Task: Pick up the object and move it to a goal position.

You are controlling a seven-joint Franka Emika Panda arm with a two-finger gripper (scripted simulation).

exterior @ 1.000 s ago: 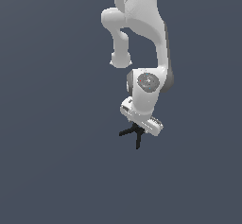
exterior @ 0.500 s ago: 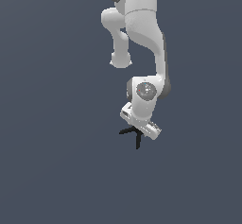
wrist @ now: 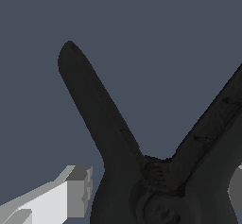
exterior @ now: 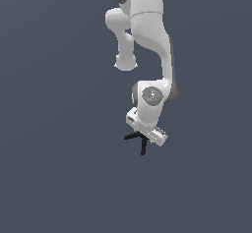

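The object is a small black spring clamp (exterior: 141, 142) lying on the dark grey floor, with two splayed handles poking out from under the white hand. In the wrist view the clamp (wrist: 118, 138) fills the frame, handles spread in a V with the pivot between my fingers. No red-orange tip shows. My gripper (exterior: 144, 136) is right down over the clamp. In the wrist view the gripper (wrist: 158, 194) straddles the clamp's body: one white finger (wrist: 71, 197) stands a thin gap from it, and the other finger (wrist: 236, 190) shows at the frame's edge.
The plain dark grey floor (exterior: 59, 178) runs all around. The white arm (exterior: 147, 40) comes down from the top of the exterior view. No goal marker shows.
The wrist has come down over the clamp. The clamp has stayed where it lay.
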